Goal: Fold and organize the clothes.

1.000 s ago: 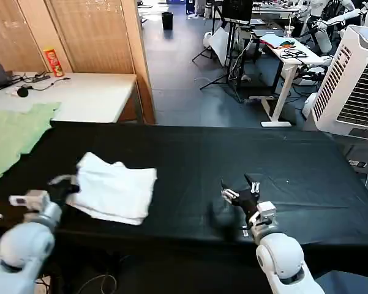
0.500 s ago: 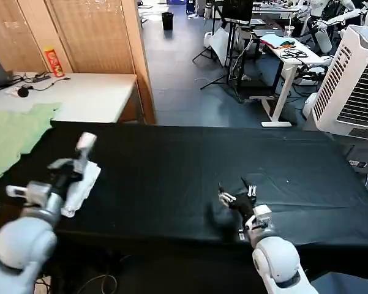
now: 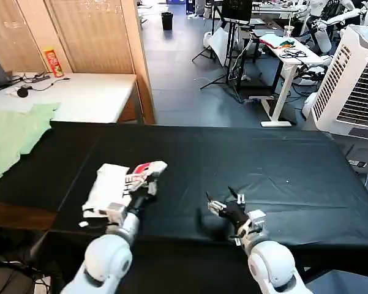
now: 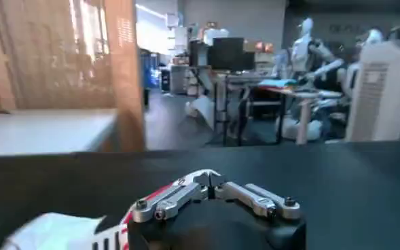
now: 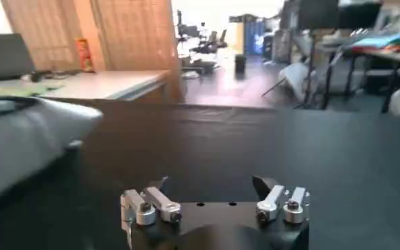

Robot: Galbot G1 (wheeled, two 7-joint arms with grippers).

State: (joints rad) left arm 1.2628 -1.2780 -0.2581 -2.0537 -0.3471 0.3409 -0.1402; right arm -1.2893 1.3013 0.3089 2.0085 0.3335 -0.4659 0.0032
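Left tool (image 3: 146, 179): I've got it clenched on the T-shirt (image 3: 110, 187). In the left wrist view the fingers (image 4: 179, 197) meet at the tips, with white cloth and a red edge (image 4: 70, 229) pinched under them. In the head view it sits over the near-left part of the black worktop (image 3: 281, 165), and the arm (image 3: 107, 257) reaches in from the near edge.

T-shirt: a folded white bundle lies on the worktop, just left of the tool. One flap with red and black print is lifted off the cloth at the tool. The print is too small to read; I can't make out any lettering or brand.

Right tool (image 3: 223, 205): released, fingers spread, nothing between them. The right wrist view shows both fingers (image 5: 149, 204) well apart above bare black cloth. In the head view it sits low over the near-middle of the worktop, well apart from the T-shirt.

Further out: a pale green garment (image 3: 12, 138) hangs over the far-left corner of the worktop. Behind it is a white table (image 3: 86, 95) with a red can (image 3: 52, 61); its label is unreadable. There is a white air cooler (image 3: 355, 79) at far right.
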